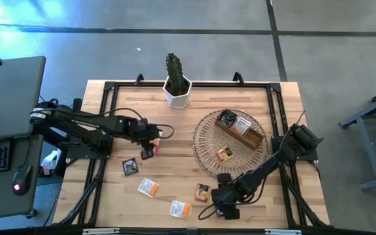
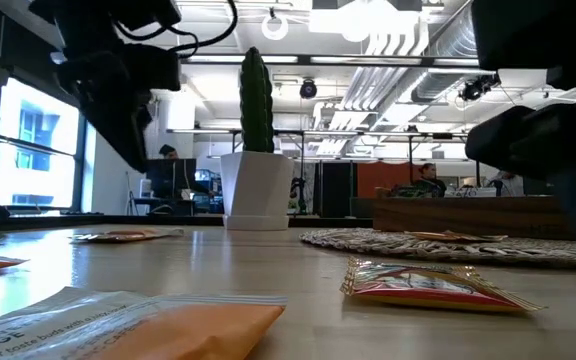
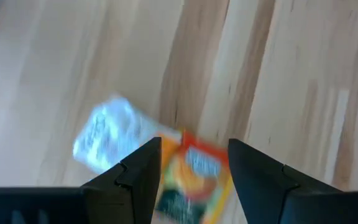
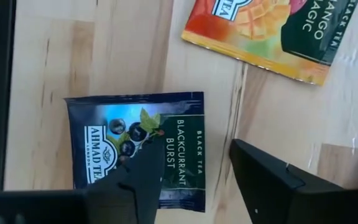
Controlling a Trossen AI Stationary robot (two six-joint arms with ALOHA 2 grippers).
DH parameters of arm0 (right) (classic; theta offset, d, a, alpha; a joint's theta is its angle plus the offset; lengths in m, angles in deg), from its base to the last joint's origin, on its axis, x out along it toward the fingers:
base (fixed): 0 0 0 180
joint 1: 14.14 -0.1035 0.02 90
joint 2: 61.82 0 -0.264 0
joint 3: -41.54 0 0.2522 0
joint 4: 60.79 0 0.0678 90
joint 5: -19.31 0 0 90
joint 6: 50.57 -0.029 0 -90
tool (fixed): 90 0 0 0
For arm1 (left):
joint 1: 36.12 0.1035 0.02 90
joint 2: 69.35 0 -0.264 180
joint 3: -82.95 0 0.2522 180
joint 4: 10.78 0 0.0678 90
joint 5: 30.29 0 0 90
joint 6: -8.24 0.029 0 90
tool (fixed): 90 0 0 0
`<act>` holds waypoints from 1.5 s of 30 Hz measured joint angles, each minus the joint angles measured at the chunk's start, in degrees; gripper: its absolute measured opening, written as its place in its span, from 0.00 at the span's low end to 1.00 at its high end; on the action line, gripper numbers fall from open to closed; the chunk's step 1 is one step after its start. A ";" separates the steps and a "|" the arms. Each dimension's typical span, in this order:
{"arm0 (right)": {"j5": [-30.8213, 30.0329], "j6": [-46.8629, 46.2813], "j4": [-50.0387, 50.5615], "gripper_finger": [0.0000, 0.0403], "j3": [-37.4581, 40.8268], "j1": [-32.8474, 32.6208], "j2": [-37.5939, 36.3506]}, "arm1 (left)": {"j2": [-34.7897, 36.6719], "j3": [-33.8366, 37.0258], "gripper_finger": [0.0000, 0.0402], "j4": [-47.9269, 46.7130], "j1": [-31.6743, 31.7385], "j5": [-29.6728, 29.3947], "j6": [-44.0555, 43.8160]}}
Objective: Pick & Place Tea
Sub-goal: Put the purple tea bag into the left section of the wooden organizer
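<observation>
Your right gripper (image 4: 194, 177): low at table's front edge, fingers open over the blackcurrant sachet (image 4: 138, 146) | your left gripper (image 3: 191, 171): fingers apart, yellow-red sachet (image 3: 191, 183) on the table below them, grip empty

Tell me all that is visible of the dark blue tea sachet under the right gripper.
The dark blue sachet is a flat, roughly square packet of glossy foil-like material. Its print reads "Ahmad Tea London" and "Blackcurrant Burst, Black Tea", with a picture of dark berries and a green leaf. It lies flat and sealed on the pale wooden table, near a black frame bar. The right gripper hovers above it, open; one finger covers part of its print. A yellow-orange mango sachet lies close by, not touching it.
</observation>
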 joint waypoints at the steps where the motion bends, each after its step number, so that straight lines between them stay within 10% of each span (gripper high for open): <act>1: -0.38 0.54 0.07 0.44 0.04 -0.12 0.03 | 0.00 -0.67 0.45 -2.34 0.00 0.40 -0.73; 11: -3.97 0.96 2.15 0.03 0.06 0.64 0.07 | 0.00 -1.71 0.45 -7.46 0.02 -2.38 -1.33; 20: -5.25 2.16 4.03 0.01 0.33 2.95 -1.38 | 0.00 -1.71 0.45 -6.87 0.02 -2.51 -1.37; 33: -49.86 13.22 21.60 0.03 0.33 11.22 -8.31 | 0.00 -1.69 0.45 -6.17 0.02 -4.01 -0.76; 45: -56.66 22.56 24.98 0.01 0.33 31.93 -8.41 | -0.02 -1.69 0.45 -6.19 0.02 -5.07 -0.76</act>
